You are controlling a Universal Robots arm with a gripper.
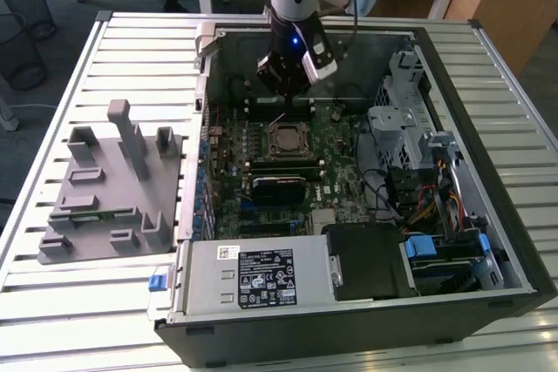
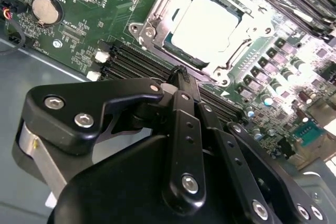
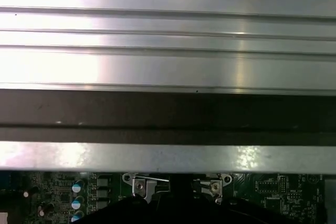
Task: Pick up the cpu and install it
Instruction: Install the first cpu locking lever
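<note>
Silvery cpu (image 2: pixel 206 28) seated in socket frame (image 2: pixel 157 22), upper centre of second wrist view; we see gripper (image 2: pixel 181 74) fingers together, empty, just beside it.

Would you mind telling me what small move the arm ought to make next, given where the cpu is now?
Probably a short lift straight up and away. In the second wrist view the cpu already lies flat inside the socket frame, and the hand sits above the board, apart from the chip and holding nothing. In the exterior view it hangs beside the socket, inside the case.
</note>
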